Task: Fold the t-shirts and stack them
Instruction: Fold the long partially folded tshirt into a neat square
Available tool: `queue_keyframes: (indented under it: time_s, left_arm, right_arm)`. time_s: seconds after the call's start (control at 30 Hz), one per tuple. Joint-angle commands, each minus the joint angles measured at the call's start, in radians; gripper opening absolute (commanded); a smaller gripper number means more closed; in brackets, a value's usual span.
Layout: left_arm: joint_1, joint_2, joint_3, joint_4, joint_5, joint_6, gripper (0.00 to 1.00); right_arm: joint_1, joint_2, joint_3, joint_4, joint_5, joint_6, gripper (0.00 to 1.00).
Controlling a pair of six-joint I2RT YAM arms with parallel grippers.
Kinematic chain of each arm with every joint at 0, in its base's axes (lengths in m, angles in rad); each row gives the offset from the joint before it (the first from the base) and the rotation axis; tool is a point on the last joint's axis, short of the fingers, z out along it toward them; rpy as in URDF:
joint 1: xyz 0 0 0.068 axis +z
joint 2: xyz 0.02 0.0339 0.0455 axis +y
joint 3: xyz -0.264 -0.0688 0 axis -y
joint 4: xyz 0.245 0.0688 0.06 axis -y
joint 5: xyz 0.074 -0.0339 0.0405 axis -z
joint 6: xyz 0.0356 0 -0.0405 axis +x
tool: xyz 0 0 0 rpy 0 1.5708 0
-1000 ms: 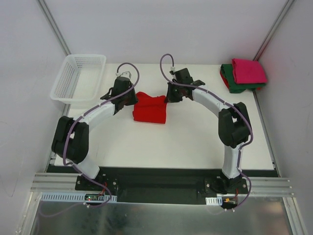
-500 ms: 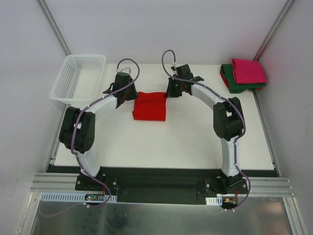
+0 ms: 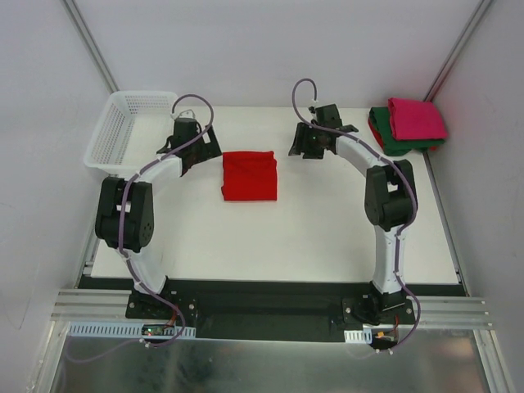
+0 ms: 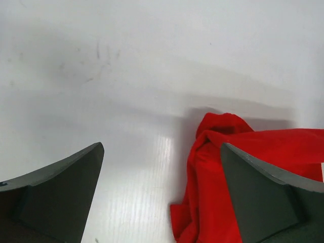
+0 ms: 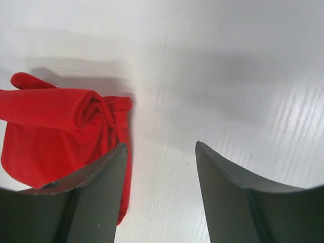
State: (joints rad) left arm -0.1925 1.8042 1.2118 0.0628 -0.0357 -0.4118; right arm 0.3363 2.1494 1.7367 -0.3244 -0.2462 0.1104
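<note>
On table (image 3: 327,237), folded red t-shirt (image 3: 249,175) between left gripper (image 4: 162,152), right gripper (image 5: 161,147), jaws apart.

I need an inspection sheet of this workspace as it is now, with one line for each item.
Surface: white table, faint scuffs.
Job's things: red t-shirt folded, centre; pink t-shirt folded on green t-shirt, far right corner.
Clutter: white mesh basket, far left corner.
Grippers: left gripper and right gripper open, nothing between the fingers, either side of the red t-shirt, apart from it.
Cables: purple cables loop above each wrist.
Surroundings: white walls, metal rail at near edge.
</note>
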Motion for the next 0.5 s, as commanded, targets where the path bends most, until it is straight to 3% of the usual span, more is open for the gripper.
queue_keyframes:
  time_s: [0.0,0.37,0.43,0.47]
  left_arm:
    - [0.015,-0.134,-0.027,0.012,-0.012,0.018,0.99]
    - [-0.064,-0.232,-0.106,0.058,0.278,-0.008,0.97]
    - [-0.080,-0.221,-0.124,0.095,0.312,-0.028,0.82]
    - [-0.084,-0.214,-0.145,0.136,0.328,-0.036,0.54]
  right_arm:
    - [-0.005,-0.114,-0.049,0.021,-0.024,-0.020,0.59]
    - [0.052,-0.240,-0.216,0.054,-0.137,0.014,0.59]
    - [0.056,-0.240,-0.229,0.073,-0.180,0.031,0.59]
    - [0.061,-0.240,-0.229,0.093,-0.217,0.041,0.58]
